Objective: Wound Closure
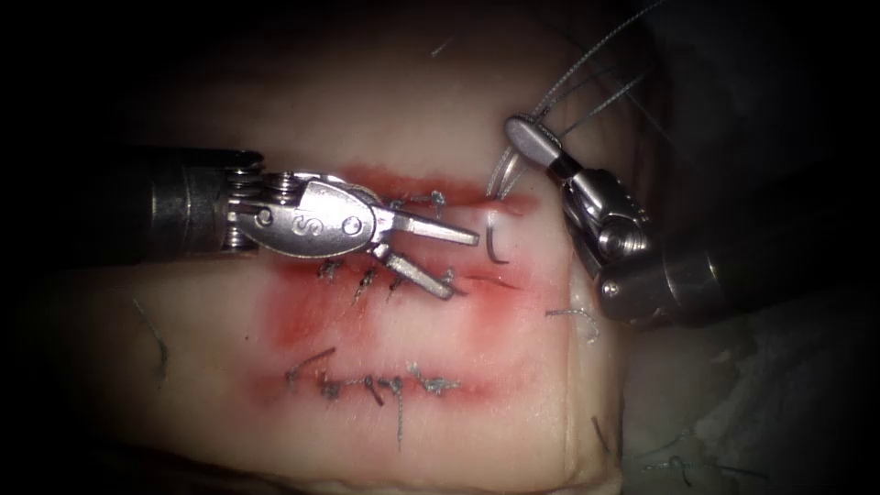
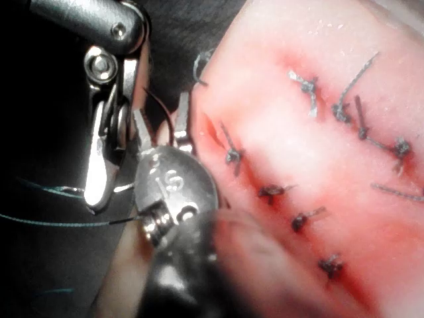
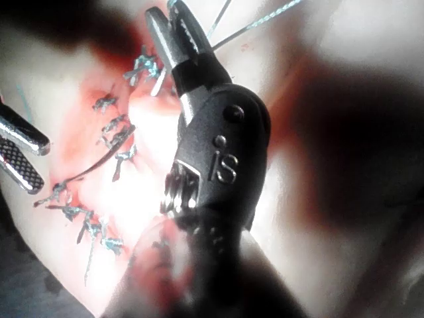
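Observation:
The tissue (image 1: 385,339) bears three stitched cuts with red fluid along them. My left tool (image 1: 463,266) reaches in from the left over the middle cut (image 1: 495,280), jaws open and holding nothing. The dark curved needle (image 1: 496,240), held in my right tool, shows just right of those jaws, between the upper and middle cuts; whether its tip is in the tissue I cannot tell. My right tool (image 1: 524,135) is above the upper cut's right end, jaws shut on the needle (image 1: 507,174), which curves down to the tissue.
Knotted stitches with short cut ends (image 1: 385,385) line the lower cut. Slack thread (image 1: 587,69) trails to the upper right behind the right tool. The tissue's right edge (image 1: 587,367) drops to pale cloth (image 1: 733,412). Left tool's jaw tips (image 3: 23,156) sit beside the stitches.

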{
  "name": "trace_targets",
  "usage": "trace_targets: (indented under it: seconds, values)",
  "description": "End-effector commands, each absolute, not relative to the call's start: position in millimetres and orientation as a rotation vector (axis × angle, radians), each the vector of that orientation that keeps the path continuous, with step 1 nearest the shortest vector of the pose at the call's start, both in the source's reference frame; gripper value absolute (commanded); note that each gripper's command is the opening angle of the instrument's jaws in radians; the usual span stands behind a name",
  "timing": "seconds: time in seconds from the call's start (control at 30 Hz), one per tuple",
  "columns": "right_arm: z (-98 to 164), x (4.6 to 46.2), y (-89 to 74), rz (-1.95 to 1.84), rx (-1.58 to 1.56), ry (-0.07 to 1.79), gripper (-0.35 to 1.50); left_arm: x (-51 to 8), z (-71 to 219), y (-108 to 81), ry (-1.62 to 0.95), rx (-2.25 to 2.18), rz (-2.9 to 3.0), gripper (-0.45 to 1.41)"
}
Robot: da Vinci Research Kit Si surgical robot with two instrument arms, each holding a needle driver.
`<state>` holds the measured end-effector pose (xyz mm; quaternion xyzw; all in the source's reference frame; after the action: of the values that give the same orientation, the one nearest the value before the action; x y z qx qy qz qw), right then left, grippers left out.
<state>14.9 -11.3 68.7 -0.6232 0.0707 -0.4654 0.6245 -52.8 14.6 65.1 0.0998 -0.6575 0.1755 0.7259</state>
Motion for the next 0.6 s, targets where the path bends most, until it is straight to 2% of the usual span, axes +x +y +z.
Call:
trace_targets:
  seconds: [0.03,0.07,0.43,0.6]
  values:
    - [69.0,15.7,-11.6,-1.061,-1.434,0.165,-0.35,-53.7,65.9,15.3,-1.445,0.219,0.375,0.49]
    - [69.0,15.7,-11.6,-1.061,-1.434,0.165,-0.35,-53.9,66.3,15.4,-1.440,0.213,0.371,0.54]
    - [69.1,15.7,-11.6,-1.061,-1.434,0.165,-0.35,-55.6,69.9,13.8,-1.371,0.188,0.390,0.59]
    - [69.1,15.7,-11.7,-1.061,-1.435,0.165,-0.35,-56.8,70.0,14.2,-1.378,0.185,0.378,0.47]
